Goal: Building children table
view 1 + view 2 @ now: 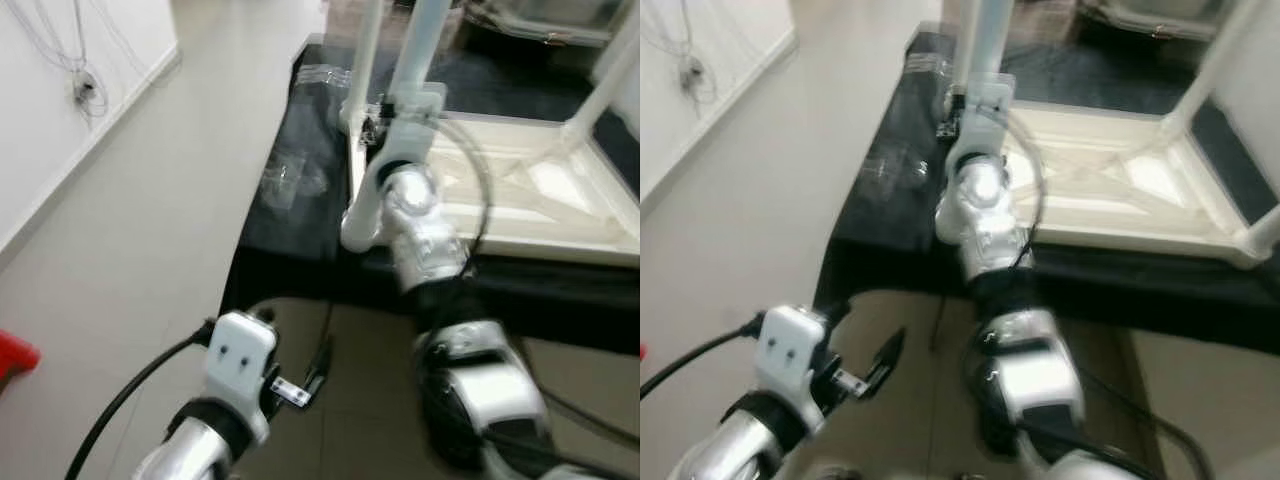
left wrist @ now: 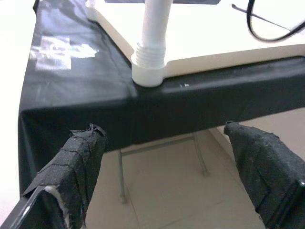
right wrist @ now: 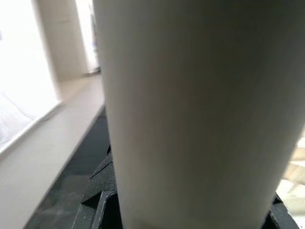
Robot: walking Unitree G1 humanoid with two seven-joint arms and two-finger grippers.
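Lying upside down on a work table draped in black cloth (image 1: 300, 215), the white children's table (image 1: 520, 190) is seen with its legs pointing up, and its near corner leg (image 1: 418, 45) is clasped between the fingers of the right gripper (image 1: 385, 118), the pale tube being pressed close against the right wrist camera. The left gripper (image 2: 167, 157) is held low before the draped edge with its cloth-wrapped fingers (image 2: 78, 162) spread wide and nothing between them, while a screw-in leg base (image 2: 148, 64) is seen beyond them at the tabletop's corner.

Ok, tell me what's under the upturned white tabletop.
The tabletop lies on a black cloth covering a work table. Folding metal legs show beneath; the surface under the cloth is hidden.
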